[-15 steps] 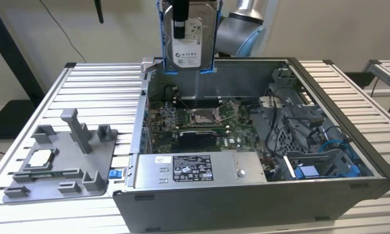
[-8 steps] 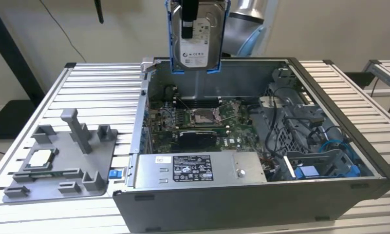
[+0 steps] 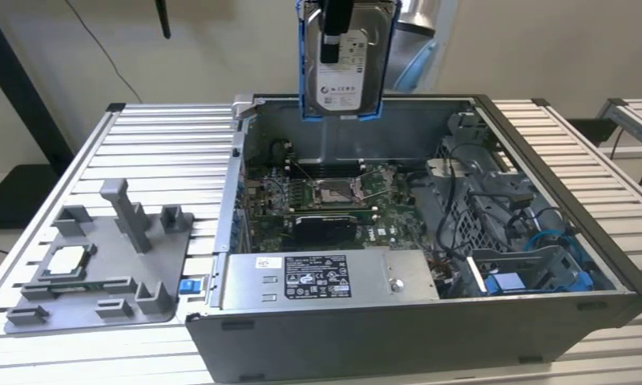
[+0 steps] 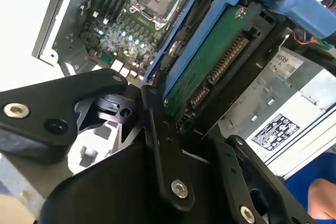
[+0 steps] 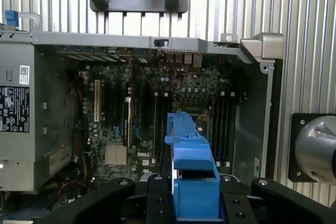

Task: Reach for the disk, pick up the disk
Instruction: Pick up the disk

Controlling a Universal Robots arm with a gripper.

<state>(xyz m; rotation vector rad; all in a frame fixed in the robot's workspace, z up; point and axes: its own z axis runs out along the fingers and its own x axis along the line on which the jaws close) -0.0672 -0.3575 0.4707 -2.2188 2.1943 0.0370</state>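
The disk (image 3: 342,76) hangs upright in the air above the back wall of the open computer case, label side facing the exterior view, with blue rails along its edges. My gripper (image 3: 337,32) is shut on it from above, a black finger crossing the label. The second wrist view shows the disk's green circuit-board underside (image 4: 210,61) and its blue rail clamped between the black fingers (image 4: 157,124). Seen from the first wrist view, the blue rail (image 5: 191,177) stands edge-on between the fingers (image 5: 157,192), high over the motherboard.
Below the disk lies the open case (image 3: 556,241) with its motherboard (image 3: 321,200), power supply (image 3: 321,277) and a blue bracket (image 3: 508,282) among cables. A grey fixture plate (image 3: 96,265) holding a small silver chip (image 3: 66,261) lies on the slatted table (image 3: 160,144).
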